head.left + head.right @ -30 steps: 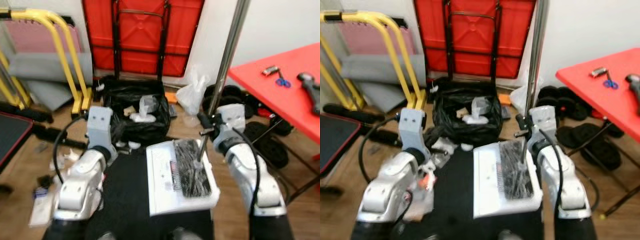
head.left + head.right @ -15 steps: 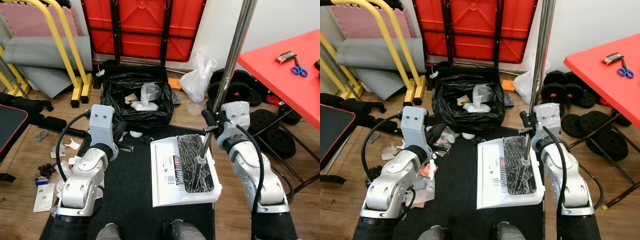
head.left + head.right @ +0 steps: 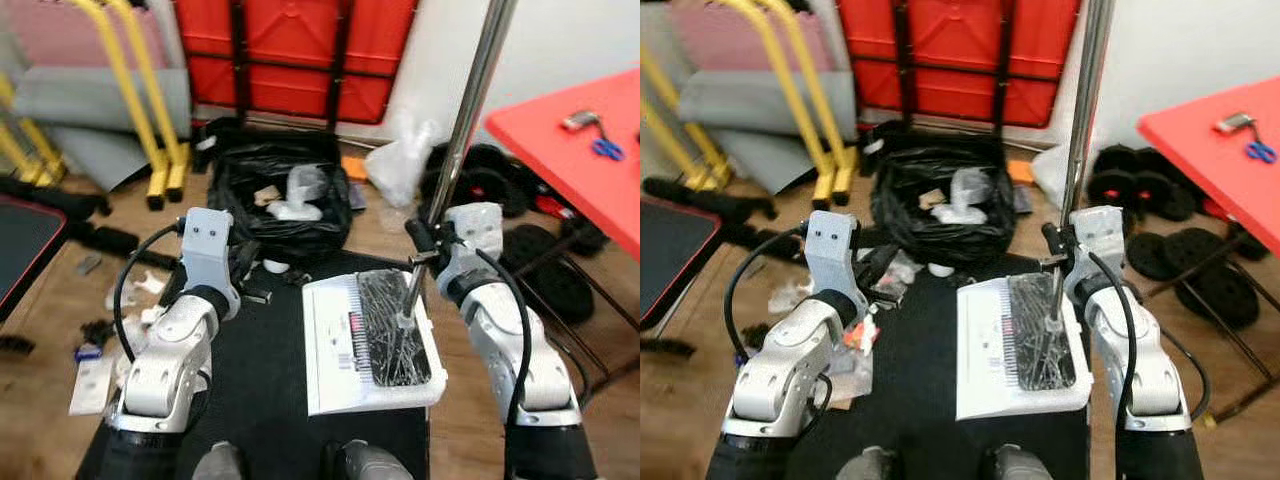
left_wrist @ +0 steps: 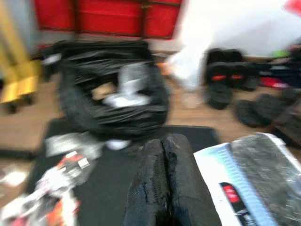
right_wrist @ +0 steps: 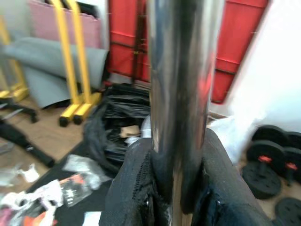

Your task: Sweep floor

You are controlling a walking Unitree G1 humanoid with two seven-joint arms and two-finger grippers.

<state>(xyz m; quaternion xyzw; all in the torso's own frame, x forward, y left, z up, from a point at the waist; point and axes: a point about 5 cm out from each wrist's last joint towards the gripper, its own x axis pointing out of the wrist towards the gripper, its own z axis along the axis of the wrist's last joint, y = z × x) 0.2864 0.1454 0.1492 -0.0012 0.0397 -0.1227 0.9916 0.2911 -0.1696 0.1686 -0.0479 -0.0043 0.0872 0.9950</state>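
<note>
Still, right pincer (image 5: 175, 188) grips broom pole (image 5: 181, 84); camera shifted.

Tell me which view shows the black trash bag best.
The left eye view: the black trash bag shows whole, open, with white scraps inside. The right eye view shows much the same. The left wrist view shows it blurred beyond the left gripper; the right wrist view has it half hidden behind the pole.

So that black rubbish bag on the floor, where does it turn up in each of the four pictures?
Left eye view: black rubbish bag, upper middle, ahead of the white dustpan.
Right eye view: upper middle again, before the red folded table.
Left wrist view: upper left, beyond the shut black fingers.
Right wrist view: lower left, partly behind the steel pole.
Shared landmark: the red folded table behind the bag.
</note>
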